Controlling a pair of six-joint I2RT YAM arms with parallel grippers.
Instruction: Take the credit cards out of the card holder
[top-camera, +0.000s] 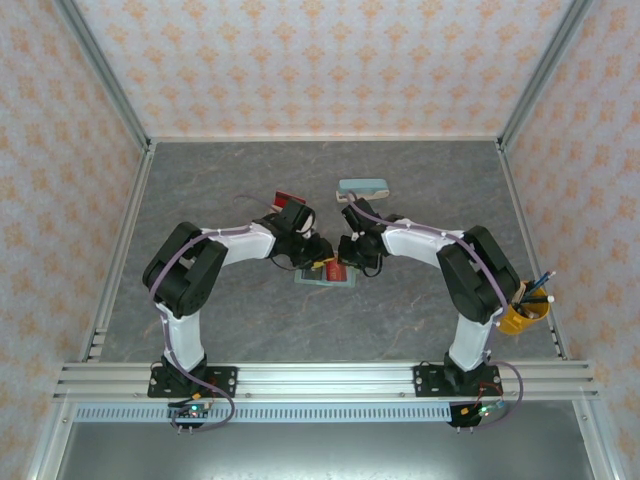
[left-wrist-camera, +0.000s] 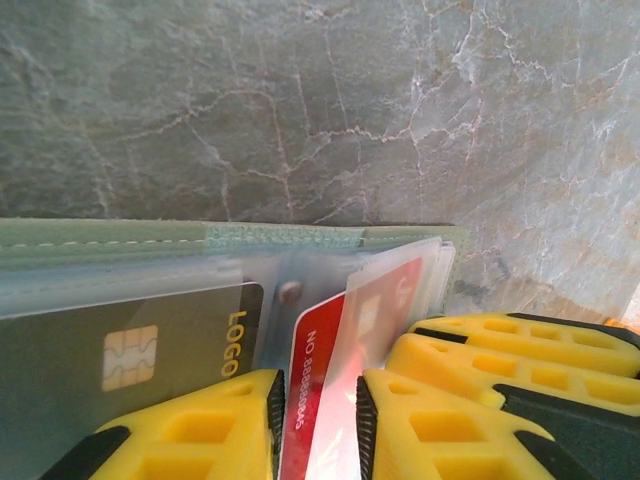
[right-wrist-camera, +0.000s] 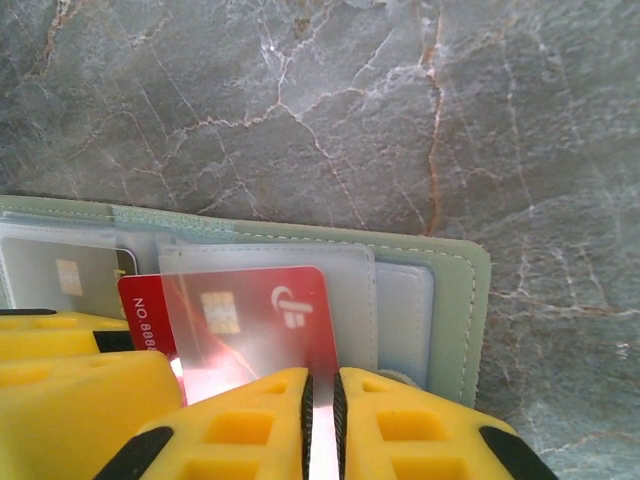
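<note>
Right gripper (right-wrist-camera: 321, 420) pinches the edge of a red card (right-wrist-camera: 255, 310), with the green card holder (right-wrist-camera: 455, 300) just beyond it. Left gripper (left-wrist-camera: 318, 430) straddles the same card; whether it grips is unclear.

The word "LOGO" is printed in gold letters on the dark grey card (left-wrist-camera: 150, 340), which is kept in the card holder (left-wrist-camera: 100, 238). On the red card (left-wrist-camera: 312, 370) white characters are read — "NO 8888", the further digits being unclear. A white emblem is also carried by it.

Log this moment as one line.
left gripper: astride red card, grip unclear | right gripper: shut on clear sleeve | card holder: open on table
</note>
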